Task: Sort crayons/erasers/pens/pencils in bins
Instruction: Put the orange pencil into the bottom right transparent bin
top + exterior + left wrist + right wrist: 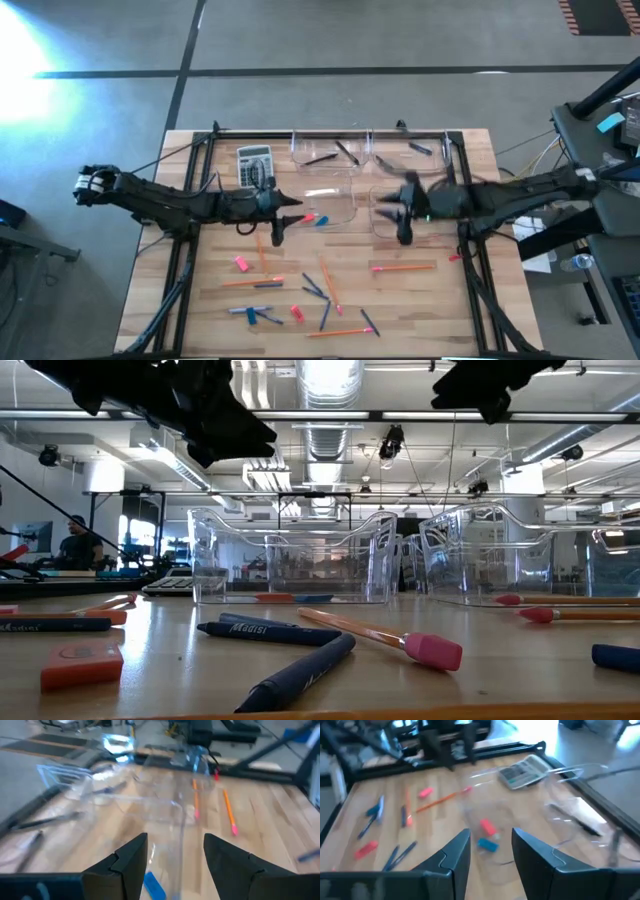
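Observation:
Four clear bins stand at the table's far side. The near left bin (338, 190) has a red eraser (487, 826) and a blue eraser (487, 845) lying on its floor. The two far bins (325, 140) (415, 160) hold dark pens. Orange pencils (405, 267) (250, 282), pink erasers (241, 263) (297, 312) and blue crayons lie loose on the wood nearer me. My left gripper (175, 840) hovers open at the near left bin's left side. My right gripper (491, 834) hangs open above the near right bin (385, 228). Both are empty.
A grey calculator (254, 160) lies left of the far bins. Black frame rails (190, 190) (465, 190) run along both sides of the table. In the low view a pink-ended pencil (380, 635), dark blue crayons and an eraser (80, 665) lie close to the near edge.

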Robot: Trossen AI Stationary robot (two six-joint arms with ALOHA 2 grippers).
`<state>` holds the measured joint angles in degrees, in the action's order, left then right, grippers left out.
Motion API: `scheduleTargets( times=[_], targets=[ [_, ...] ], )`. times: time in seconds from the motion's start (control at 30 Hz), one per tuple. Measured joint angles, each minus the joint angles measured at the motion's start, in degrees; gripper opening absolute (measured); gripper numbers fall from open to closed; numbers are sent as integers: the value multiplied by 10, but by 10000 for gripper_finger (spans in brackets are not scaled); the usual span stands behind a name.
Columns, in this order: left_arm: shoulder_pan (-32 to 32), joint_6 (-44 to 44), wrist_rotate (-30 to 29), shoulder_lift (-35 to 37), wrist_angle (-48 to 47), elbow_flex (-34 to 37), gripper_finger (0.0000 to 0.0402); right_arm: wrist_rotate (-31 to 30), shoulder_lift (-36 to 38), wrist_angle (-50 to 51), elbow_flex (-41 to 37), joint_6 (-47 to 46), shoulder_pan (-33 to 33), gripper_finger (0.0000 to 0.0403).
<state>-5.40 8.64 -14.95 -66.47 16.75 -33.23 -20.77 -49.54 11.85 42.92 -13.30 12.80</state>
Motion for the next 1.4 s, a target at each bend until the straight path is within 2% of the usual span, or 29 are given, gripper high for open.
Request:
scheduleTargets(
  times=[0.1, 0.2, 0.43, 0.7, 0.83, 0.93, 1.03, 1.17, 1.3, 1.4],
  targets=[
    [-22, 0, 0, -10, 2, 0, 180, -51, -40, -17, 1, -6, 68, 134],
    [-47, 14, 0, -18, 1, 0, 180, -76, -90, -51, 1, -18, 116, 134],
    [-104, 15, 2, -22, -22, 0, 180, -78, -235, -152, 11, -40, 166, 134],
    [-157, 15, 4, -22, -34, -1, 180, -61, -348, -117, 102, -34, 177, 134],
    [-169, 15, 3, -22, -47, -14, 180, -58, -381, -46, 168, -23, 178, 134],
    [-171, 51, 3, -21, -153, -39, 180, -58, -400, 25, 219, -17, 180, 134],
    [-172, 135, 5, -21, -341, -84, 180, -59, -412, 80, 259, -16, 187, 134],
    [-183, 231, 48, -26, -537, -119, 180, -63, -417, 90, 275, -9, 195, 134],
    [-213, 286, 105, -25, -595, -113, 180, -65, -419, 90, 269, -22, 203, 134],
    [-247, 326, 120, -36, -610, -112, 180, -65, -420, 85, 259, -23, 218, 134]
  ],
)
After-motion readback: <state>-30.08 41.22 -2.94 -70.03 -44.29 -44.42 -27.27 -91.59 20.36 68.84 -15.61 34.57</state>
